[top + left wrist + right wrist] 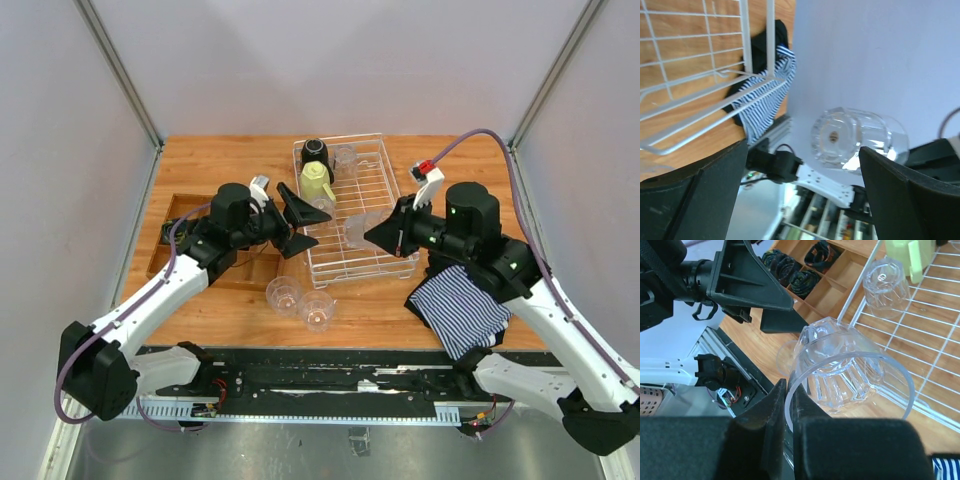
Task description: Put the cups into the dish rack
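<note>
From above, your right gripper (372, 235) is clamped on a clear tumbler (355, 230), holding it over the near part of the white dish rack (375, 180). Your left gripper (322, 227) is at the rack's left edge, fingers spread wide and holding nothing. A black mug (316, 150) and a yellow-green mug (317, 182) sit in the rack's far left corner, with a second tumbler (346, 157) just beside them. Two more tumblers (284, 293) stand on the table (230, 160) near the rack's front. A striped cloth (460, 310) lies under your right arm, and a wooden tray (165, 235) sits to the left.

In the left wrist view, your left gripper (802, 150) has its fingers far apart. Beyond them the clear tumbler (850, 137) lies on its side, base toward the camera. The dish rack (745, 30) and the striped cloth (760, 100) show at upper left.

In the right wrist view, your right gripper (789, 390) pinches the rim of the clear tumbler (850, 370), next to the dish rack (940, 340)
</note>
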Controlling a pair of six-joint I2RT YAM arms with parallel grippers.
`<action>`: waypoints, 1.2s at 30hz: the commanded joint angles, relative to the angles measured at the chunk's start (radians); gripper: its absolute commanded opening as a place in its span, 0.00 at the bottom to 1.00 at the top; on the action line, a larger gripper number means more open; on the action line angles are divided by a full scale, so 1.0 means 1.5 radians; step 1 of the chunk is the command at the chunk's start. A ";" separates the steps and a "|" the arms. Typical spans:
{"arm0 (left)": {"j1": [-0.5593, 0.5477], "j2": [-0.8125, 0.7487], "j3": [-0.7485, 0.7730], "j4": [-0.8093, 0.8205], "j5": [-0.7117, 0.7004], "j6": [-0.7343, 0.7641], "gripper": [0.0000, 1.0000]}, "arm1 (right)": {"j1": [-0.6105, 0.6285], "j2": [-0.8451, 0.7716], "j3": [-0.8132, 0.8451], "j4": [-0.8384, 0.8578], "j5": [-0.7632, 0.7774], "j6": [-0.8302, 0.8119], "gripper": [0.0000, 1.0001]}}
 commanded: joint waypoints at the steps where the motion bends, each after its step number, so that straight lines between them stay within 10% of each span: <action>1: 0.002 -0.027 -0.020 0.160 0.048 -0.172 0.97 | -0.041 -0.004 -0.056 0.178 -0.125 0.025 0.01; 25: 0.003 -0.036 -0.026 0.203 0.005 -0.310 0.95 | -0.054 0.061 -0.128 0.495 -0.182 0.152 0.01; 36: 0.003 -0.036 -0.045 0.249 -0.015 -0.336 0.79 | -0.054 0.081 -0.144 0.538 -0.194 0.182 0.01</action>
